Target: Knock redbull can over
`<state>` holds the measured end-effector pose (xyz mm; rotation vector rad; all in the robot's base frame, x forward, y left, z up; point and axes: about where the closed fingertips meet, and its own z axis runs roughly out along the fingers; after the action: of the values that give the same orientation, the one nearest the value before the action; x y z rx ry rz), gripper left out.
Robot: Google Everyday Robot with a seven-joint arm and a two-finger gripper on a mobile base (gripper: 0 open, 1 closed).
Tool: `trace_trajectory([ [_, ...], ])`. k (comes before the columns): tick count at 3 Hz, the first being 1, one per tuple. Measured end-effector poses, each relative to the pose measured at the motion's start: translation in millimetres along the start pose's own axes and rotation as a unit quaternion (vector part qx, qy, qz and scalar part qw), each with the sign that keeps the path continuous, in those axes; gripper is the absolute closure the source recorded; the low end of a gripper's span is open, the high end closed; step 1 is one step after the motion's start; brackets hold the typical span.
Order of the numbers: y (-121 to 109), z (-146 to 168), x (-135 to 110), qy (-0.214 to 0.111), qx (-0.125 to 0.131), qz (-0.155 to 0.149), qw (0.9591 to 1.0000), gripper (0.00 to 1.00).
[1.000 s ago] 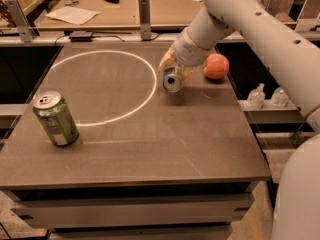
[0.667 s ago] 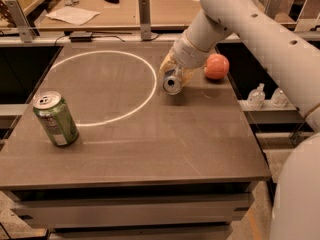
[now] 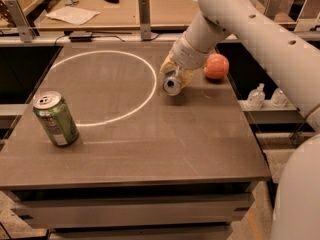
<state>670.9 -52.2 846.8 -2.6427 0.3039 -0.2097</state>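
The tool is low over the far right part of the bench, at the end of the white arm that comes down from the upper right. The redbull can is right at the tool, tipped far off upright, with its silver top turned toward the camera and its body hidden under the tool's yellowish end. I cannot tell whether the tool is clamped on the can, merely set around it, or apart. Nor can I tell whether the can's lower side rests on the bench. Nothing can be seen inside the can.

Just to the right of the tool, and a little farther back, an orange ball sits on the bench, close to the arm but apart from the can. To the tool's left a white ring is marked on the bench top. Its right edge passes near the can.

Well apart from the tool, to its left and nearer the camera, a green can stands upright by the bench's left edge, just outside the ring. Its silver lid faces up and its contents are not visible.

Beyond the bench's right edge, two small clear bottles stand on a lower ledge.
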Motion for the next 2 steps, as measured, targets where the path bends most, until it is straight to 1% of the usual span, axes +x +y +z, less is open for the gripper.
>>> trace_trajectory([
  [2,-1.4,-0.7,0.6,0.002,0.003,0.013,0.9999,0.37],
])
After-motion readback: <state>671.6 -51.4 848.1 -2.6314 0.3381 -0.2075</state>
